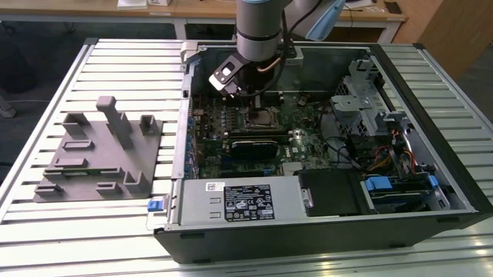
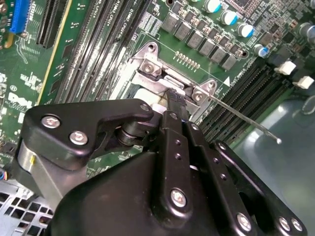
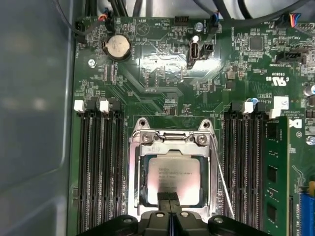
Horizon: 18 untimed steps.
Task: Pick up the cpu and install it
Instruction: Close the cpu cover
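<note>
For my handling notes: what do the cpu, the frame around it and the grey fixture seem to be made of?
The cpu: a metal lid, satin silver, with a soft reflection; its rim looks like dark blue-green board. The frame: probably bare steel, bright and glinting at its edges. The fixture: likely plastic, uniform dull grey without glare.

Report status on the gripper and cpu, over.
Gripper shut, tips at cpu's edge. Cpu lying in socket. Metal lever beside socket, nothing between.

Even, bright room light throughout, with soft glare on the cpu (image 3: 173, 174) and the metal socket frame (image 3: 172, 141).
</note>
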Available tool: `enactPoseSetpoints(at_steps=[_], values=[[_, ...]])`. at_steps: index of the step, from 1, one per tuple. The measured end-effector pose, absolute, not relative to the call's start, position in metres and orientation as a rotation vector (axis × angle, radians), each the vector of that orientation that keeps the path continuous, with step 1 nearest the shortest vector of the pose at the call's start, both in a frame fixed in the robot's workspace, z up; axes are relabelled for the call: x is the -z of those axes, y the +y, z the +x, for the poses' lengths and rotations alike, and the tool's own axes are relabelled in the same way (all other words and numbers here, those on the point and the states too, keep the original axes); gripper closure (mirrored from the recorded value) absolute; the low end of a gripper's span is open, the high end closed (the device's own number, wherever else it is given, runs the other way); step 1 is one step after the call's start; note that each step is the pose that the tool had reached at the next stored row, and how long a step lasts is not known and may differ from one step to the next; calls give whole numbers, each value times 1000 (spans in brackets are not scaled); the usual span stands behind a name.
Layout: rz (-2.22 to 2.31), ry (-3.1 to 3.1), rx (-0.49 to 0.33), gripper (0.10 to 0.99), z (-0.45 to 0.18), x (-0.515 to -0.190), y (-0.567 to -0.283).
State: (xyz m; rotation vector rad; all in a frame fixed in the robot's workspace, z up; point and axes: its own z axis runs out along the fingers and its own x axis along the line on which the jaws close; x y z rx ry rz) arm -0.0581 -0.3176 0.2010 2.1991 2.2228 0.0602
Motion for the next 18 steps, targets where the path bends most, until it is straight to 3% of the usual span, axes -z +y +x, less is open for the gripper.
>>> enactPoseSetpoints(at_steps=[18], values=[[2199, 2223, -60, 980, -47, -208, -318]])
